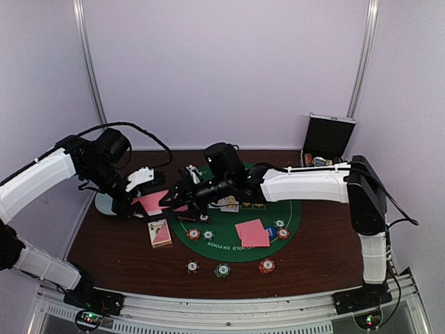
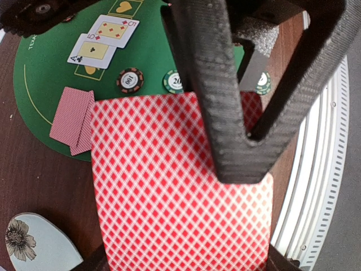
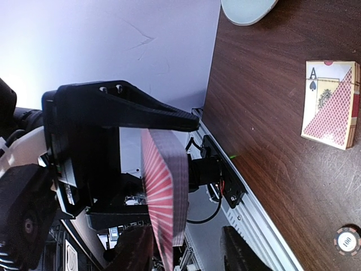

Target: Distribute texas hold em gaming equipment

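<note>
— Where's the deck of cards (image 2: 152, 186)?
— Clamped in the left gripper (image 2: 242, 166), just off the green mat's (image 2: 51, 73) left rim
— The right gripper (image 3: 186, 251)?
— Half-open, straddling the deck's edge

The top external camera looks down from above and behind the arm bases (image 1: 94, 299), far enough back to take in the whole tabletop (image 1: 320, 257). The left wrist camera looks steeply down, very close to the red-backed cards (image 2: 158, 197), green mat (image 2: 51, 79) beyond. The right wrist camera looks sideways at those same cards edge-on, close.
</note>
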Controlling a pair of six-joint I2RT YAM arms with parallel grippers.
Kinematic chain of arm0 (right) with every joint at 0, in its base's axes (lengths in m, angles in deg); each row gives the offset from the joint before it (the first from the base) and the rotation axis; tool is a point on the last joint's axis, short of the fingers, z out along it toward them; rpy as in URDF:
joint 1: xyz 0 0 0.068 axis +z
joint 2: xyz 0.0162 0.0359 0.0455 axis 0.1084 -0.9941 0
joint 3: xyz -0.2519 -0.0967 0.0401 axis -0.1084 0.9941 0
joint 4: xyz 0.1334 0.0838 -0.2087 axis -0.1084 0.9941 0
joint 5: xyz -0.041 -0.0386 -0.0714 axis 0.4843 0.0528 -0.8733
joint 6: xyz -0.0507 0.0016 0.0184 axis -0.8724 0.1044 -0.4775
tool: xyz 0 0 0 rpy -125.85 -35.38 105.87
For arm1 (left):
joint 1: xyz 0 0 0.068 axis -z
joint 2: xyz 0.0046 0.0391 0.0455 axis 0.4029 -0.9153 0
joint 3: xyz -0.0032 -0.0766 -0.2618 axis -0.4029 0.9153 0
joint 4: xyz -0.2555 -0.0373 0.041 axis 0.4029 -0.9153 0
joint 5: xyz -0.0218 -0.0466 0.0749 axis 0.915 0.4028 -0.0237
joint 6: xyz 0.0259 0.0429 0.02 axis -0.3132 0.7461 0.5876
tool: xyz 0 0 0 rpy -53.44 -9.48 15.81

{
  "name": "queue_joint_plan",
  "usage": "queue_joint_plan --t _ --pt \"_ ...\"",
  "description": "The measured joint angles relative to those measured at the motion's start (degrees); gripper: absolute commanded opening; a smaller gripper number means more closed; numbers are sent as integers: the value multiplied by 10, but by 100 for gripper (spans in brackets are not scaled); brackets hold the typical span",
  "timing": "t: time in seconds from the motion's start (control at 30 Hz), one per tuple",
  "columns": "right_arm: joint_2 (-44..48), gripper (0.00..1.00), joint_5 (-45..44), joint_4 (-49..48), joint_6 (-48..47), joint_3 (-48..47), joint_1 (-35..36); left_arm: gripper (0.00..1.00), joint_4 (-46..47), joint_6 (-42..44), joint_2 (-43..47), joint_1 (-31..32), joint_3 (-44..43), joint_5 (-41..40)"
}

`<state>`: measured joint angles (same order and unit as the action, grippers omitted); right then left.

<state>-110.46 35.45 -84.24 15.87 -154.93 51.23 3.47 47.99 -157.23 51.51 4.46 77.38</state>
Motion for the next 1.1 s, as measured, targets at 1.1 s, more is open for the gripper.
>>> queue_joint_plan --t 1.1 --pt "90 0 -40 285 -194 -68 -101 0 1 0 0 0 0 -3"
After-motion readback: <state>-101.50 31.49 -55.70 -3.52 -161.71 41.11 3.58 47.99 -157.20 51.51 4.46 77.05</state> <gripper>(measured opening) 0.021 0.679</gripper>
